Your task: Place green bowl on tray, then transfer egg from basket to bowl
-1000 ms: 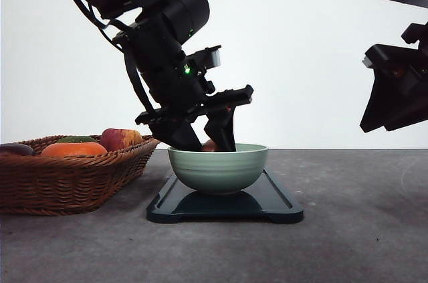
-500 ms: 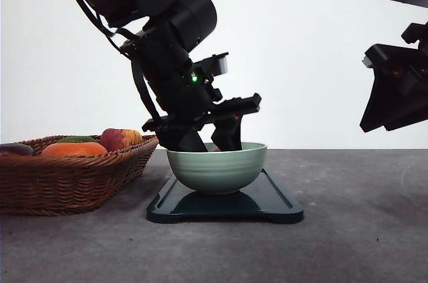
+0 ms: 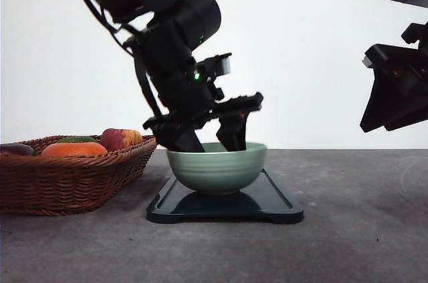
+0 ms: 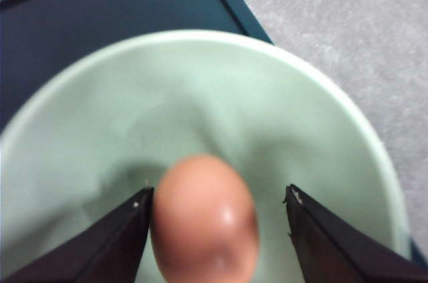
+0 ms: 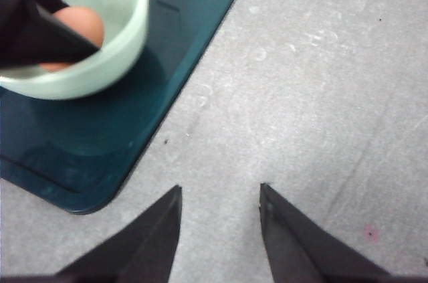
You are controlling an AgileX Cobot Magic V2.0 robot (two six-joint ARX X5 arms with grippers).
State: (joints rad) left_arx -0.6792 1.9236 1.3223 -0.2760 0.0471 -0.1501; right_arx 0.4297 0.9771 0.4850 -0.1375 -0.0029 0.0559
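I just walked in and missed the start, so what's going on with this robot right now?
The left gripper is down inside the pale sage-green round ceramic bowl, which sits on the flat dark navy rectangular tray. The small brownish egg lies in the bowl between the open jaws, against one of them with a gap to the other. The right gripper hangs open over bare table. The brown woven wicker basket beside the tray holds other produce.

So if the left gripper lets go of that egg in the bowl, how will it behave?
The egg is smooth and rounded, so it will probably roll, but the green bowl has curved walls that should hold it. Its shell likely cracks if squeezed or dropped. The left gripper looks open around it.
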